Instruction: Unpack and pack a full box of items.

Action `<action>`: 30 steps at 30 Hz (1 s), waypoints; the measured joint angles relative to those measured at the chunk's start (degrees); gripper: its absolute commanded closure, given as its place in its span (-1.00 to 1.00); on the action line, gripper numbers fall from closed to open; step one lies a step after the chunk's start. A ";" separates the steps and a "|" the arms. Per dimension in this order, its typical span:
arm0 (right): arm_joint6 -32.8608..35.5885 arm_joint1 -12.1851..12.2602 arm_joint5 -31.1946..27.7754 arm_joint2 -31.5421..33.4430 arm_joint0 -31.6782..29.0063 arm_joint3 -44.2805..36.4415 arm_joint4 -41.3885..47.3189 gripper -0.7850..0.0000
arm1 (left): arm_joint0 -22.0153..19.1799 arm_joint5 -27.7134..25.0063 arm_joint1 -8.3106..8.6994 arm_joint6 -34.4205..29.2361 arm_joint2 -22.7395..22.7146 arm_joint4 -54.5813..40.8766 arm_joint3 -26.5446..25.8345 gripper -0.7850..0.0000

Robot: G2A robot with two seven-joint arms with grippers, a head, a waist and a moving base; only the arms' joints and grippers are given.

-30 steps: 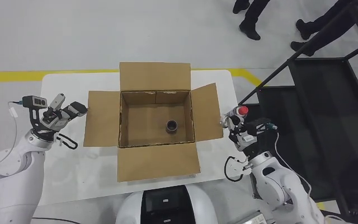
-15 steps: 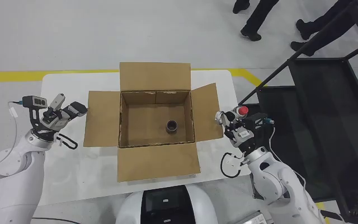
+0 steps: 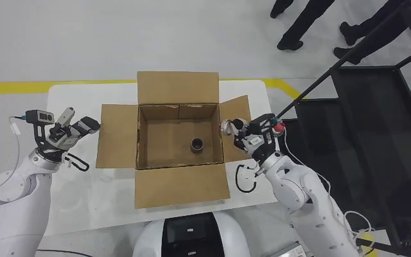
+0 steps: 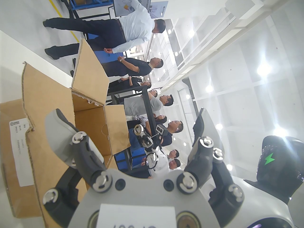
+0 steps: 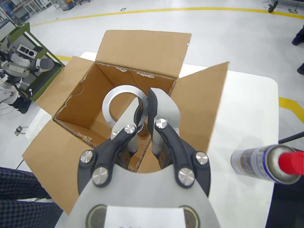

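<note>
Top view: open cardboard box (image 3: 180,138) sits mid-frame on a white table (image 3: 77,193), with a small dark cylinder (image 3: 197,145) on its floor. Right gripper (image 3: 232,126) is over the box's right flap, clamped on a metal ring (image 5: 123,89). Left gripper (image 3: 80,123) is at the frame's left, fingers spread, empty. Red-capped spray can (image 5: 263,164) is right of the box.

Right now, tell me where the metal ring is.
In the right wrist view, the metal ring is pinched in the right pincer, held over the right edge of the open cardboard box.
</note>
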 measured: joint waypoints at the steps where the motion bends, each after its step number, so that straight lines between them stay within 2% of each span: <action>1: 1.03 -0.24 0.42 -1.81 2.29 1.39 -0.41 1.00 | 0.00 0.00 0.00 0.00 0.00 0.00 0.00 -1.00; 5: 3.95 -1.54 2.13 -9.59 11.68 8.54 -1.63 1.00 | 0.00 0.00 0.00 0.00 0.00 0.00 0.00 -1.00; 8: 5.70 -2.41 3.91 -14.04 16.28 13.01 -3.88 1.00 | 0.00 0.00 0.00 0.00 0.00 0.00 0.00 -1.00; 17: 9.46 -4.73 6.64 -23.83 24.09 22.34 -9.75 1.00 | 0.00 0.00 0.00 0.00 0.00 0.00 0.00 -1.00; 24: 10.08 -6.58 6.07 -29.38 28.03 26.60 -11.49 1.00 | 0.00 0.00 0.00 0.00 0.00 0.00 0.00 -1.00; 25: 9.93 -6.80 5.87 -29.87 28.42 27.12 -11.43 0.40 | 0.00 0.00 0.00 0.00 0.00 0.00 0.00 -1.00; 26: 9.62 -7.07 5.62 -30.40 28.85 27.74 -11.22 -0.78 | 0.00 0.00 0.00 0.00 0.00 0.00 0.00 -1.00; 27: 9.28 -7.26 5.36 -30.72 29.12 28.15 -11.04 -1.00 | 0.00 0.00 0.00 0.00 0.00 0.00 0.00 -1.00; 30: 7.91 -7.70 3.79 -31.45 29.66 29.05 -10.60 -1.00 | 0.00 0.00 0.00 0.00 0.00 0.00 0.00 -1.00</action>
